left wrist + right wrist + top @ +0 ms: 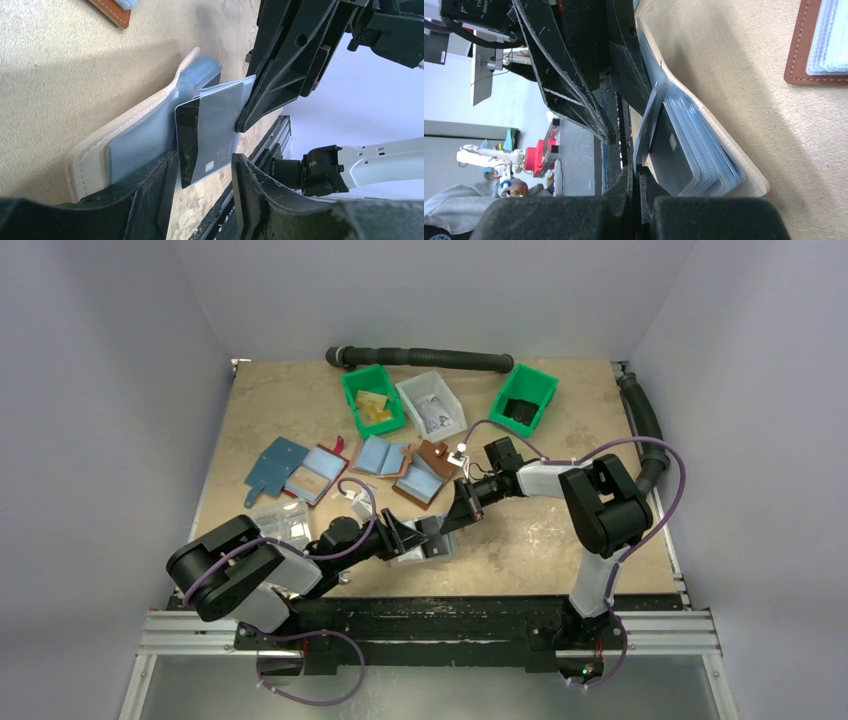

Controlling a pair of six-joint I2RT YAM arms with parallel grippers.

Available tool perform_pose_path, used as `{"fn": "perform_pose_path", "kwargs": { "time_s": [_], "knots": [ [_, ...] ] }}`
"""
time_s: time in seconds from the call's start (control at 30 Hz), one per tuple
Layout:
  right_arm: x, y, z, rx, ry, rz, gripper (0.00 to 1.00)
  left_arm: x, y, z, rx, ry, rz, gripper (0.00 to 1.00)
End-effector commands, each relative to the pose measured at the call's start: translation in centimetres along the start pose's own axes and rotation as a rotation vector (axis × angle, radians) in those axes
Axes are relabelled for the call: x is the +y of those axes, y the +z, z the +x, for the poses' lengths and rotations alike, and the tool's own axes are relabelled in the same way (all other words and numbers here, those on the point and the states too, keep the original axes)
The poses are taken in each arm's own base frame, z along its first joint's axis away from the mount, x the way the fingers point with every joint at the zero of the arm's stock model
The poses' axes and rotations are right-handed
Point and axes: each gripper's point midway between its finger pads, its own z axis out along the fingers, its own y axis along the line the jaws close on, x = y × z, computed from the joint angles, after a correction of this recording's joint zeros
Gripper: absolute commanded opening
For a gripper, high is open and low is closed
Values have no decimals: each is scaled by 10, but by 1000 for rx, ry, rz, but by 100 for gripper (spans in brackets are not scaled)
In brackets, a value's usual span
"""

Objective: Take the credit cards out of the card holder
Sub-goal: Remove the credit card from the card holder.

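My right gripper [637, 176] was pressed together on the thin edge of the clear sleeve that held one credit card [216, 131], a pale grey one with a dark stripe and "VIP" printed on it. That card stood partly drawn out: the end towards my left gripper stuck out of the sleeve, while the end by my right gripper was still inside it. Just behind it a dark grey card [670, 145] lay fully in its sleeve, with a stack of bluish sleeves behind that; I could not tell whether those held more cards.

My left gripper [202, 161] was half spread, its jaws on either side of the holder's near end, with the drawn card's corner between them. Whether the jaws were actually pressing on the holder I could not tell. The holder itself rested on the worktop [65, 70], close to the near edge, right between my two arms.

So I judged the task barely under way: no card was free yet, the first was mid-pull, and at least the dark one was left to do. A brown wallet [819, 45] lay nearby, apart from all this.
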Motion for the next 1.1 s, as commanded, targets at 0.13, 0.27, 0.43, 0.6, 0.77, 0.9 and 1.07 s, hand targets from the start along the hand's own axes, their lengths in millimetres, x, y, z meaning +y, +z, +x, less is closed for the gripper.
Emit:
{"fn": "perform_pose_path", "kwargs": {
  "time_s": [0.13,0.27,0.43,0.6,0.77,0.9,1.07],
  "knots": [
    [39,-6,-15,-12,-102,-140,0,-10,0,-18,-74,77,50,51],
    [42,-7,-15,-12,-105,-155,0,-14,3,-16,-44,101,65,55],
    [44,-7,-15,-11,-110,-160,0,-14,3,-19,-51,98,70,57],
    [47,-8,-16,-12,-118,-170,0,-15,0,-21,-58,104,78,68],
    [51,-9,-16,-12,-123,-188,0,-15,0,-24,-71,109,75,65],
    [54,-9,-16,-12,-126,-199,0,-16,1,-26,-82,118,79,61],
    [52,-8,-15,-10,-117,-198,0,-26,2,-33,-115,139,122,58]
  ]
}}
